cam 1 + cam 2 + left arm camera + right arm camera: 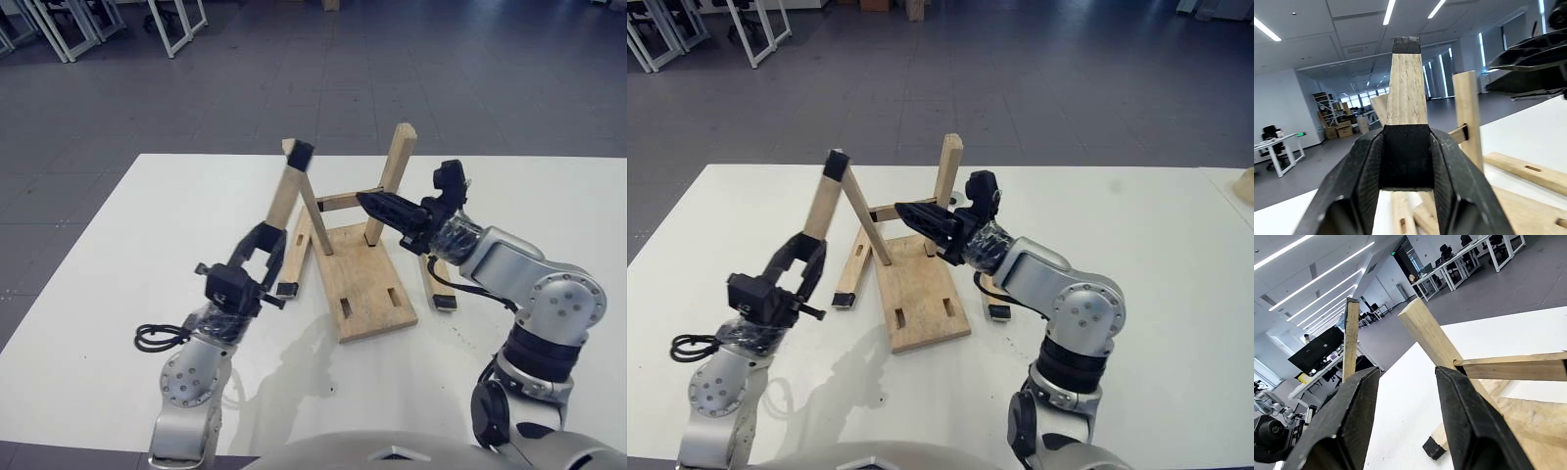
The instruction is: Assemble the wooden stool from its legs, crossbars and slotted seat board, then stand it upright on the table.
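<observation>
Now: stool part-built on the table [118,255], upside down by the look; judged about halfway.
Seat [377,294]: flat mid-table, two empty slots showing toward its near edge.
Loose crossbar [287,191]: off the seat's far-left corner, tilted, black cap on top; lower end hidden in the hand, not clearly in a slot.
Slanted leg [318,215]: standing in the seat's far-left corner, its top behind that cap.
Right leg [397,162]: upright at the seat's far-right corner, seemingly slotted in.
Crossbar [343,201]: above the seat's far edge, joined to the right leg, running toward the slanted leg.
Loose legs: one [294,269] flat just left of the seat, one [437,282] flat just right of it.
Left hand [272,233]: closed on the loose crossbar's lower end, just left of the seat.
Right hand [370,202]: fingers apart, holding nothing, tips at the crossbar's joint with the right leg, above the seat's far edge.
Handling: probably light, stiff, dry wood; not fragile, but loosely fitted joints liable to rack or pop out under a side push.
Hold: best across the flat faces of a leg, close to the joint being seated; black caps likely slicker, best avoided.
Risk: light seat apt to slide on the smooth table when pressing a leg down.
</observation>
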Robot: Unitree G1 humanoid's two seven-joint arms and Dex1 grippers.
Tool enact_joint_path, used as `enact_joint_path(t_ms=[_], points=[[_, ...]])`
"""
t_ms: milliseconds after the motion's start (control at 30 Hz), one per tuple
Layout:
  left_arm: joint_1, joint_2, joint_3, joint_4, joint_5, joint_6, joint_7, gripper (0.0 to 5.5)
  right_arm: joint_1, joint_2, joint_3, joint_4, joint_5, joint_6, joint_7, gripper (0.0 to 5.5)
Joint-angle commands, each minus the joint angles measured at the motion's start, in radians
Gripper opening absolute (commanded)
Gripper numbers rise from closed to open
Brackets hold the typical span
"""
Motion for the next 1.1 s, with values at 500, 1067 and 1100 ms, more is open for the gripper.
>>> enact_joint_path(t_ms=[500,1067,1100], points=[[-0.109,0.037,-0.080,0.150,-0.047,-0.036,-0.076,1.30,-0.087,0.030,0.111,0.100,0.066,-0.087,-0.001,2.08],[-0.132,0.040,-0.092,0.177,-0.029,-0.038,-0.076,1.30,-0.162,0.056,0.146,0.203,0.022,-0.217,0.027,1.89],[-0.133,0.038,-0.093,0.177,-0.027,-0.037,-0.073,1.30,-0.161,0.062,0.144,0.208,0.031,-0.220,0.025,1.72]])
